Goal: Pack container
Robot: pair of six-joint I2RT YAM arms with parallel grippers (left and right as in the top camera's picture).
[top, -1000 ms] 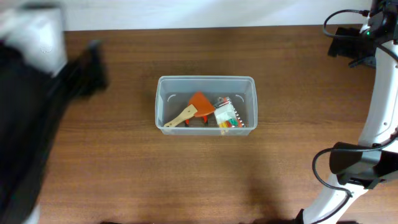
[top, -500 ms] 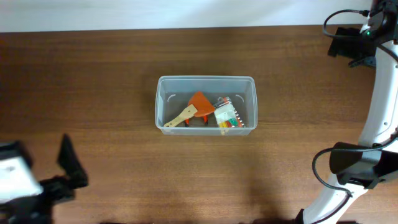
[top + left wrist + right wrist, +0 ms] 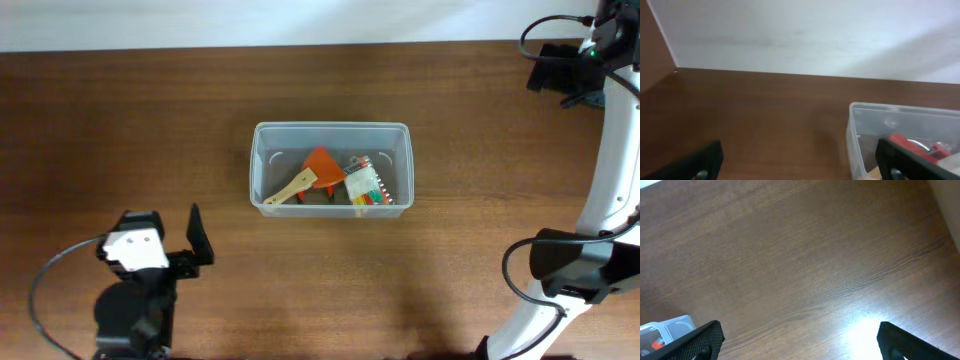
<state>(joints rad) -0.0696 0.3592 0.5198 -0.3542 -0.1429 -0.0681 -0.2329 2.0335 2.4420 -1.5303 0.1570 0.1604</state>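
Observation:
The clear plastic container [image 3: 330, 168] stands at the table's middle. It holds an orange scraper with a wooden handle [image 3: 311, 174] and a small clear packet of coloured pieces [image 3: 364, 185]. The container also shows in the left wrist view [image 3: 875, 130] and at the lower left edge of the right wrist view [image 3: 662, 330]. My left gripper [image 3: 196, 240] is open and empty at the front left, well apart from the container. My right gripper [image 3: 560, 72] is open and empty at the far right back corner, over bare wood [image 3: 800, 340].
The wooden table [image 3: 200, 90] ends at a white wall at the back. The right arm's white links and black base [image 3: 570, 265] stand at the right edge with a looping cable.
The left arm has swept from the back left down to the front left and is still moving, folded near the front edge. The right arm and the container's contents have not moved.

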